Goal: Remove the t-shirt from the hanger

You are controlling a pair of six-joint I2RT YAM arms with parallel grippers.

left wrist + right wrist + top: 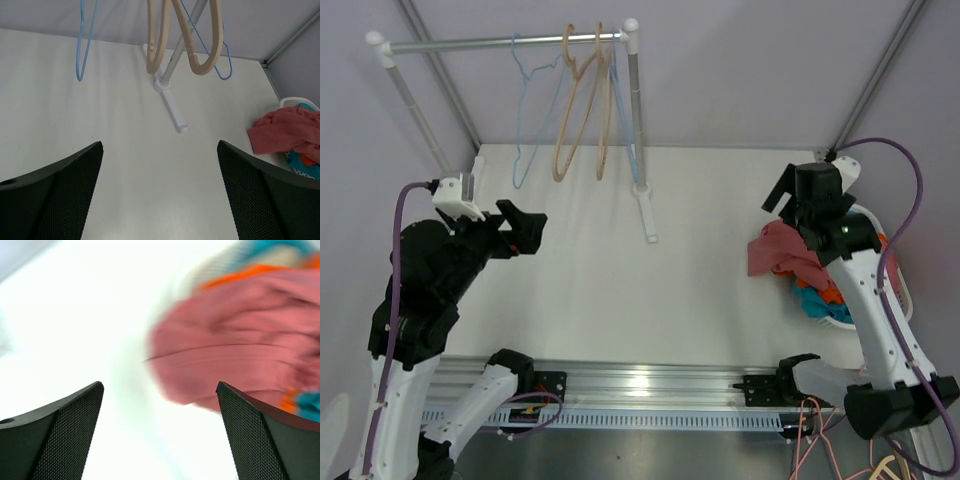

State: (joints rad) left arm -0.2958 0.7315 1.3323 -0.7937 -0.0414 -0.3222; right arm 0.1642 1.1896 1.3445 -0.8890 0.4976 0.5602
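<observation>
Your right gripper (160, 386) has its fingers spread wide with nothing between them, and it hangs just above the pink t-shirt (775, 250). The t-shirt lies crumpled at the right side of the tabletop (620, 280), part on the bare surface and part draped over the rim of the white basket (291, 101), which also holds teal and orange cloth. The right wrist view is blurred, so you cannot read the fabric's folds there. Your left gripper (160, 146) hovers over the left side of the tabletop, fingers likewise spread and holding nothing. At the back, two beige hangers (582, 110) and two blue wire hangers (525, 110) hang from the rail (500, 42), well apart from the t-shirt.
</observation>
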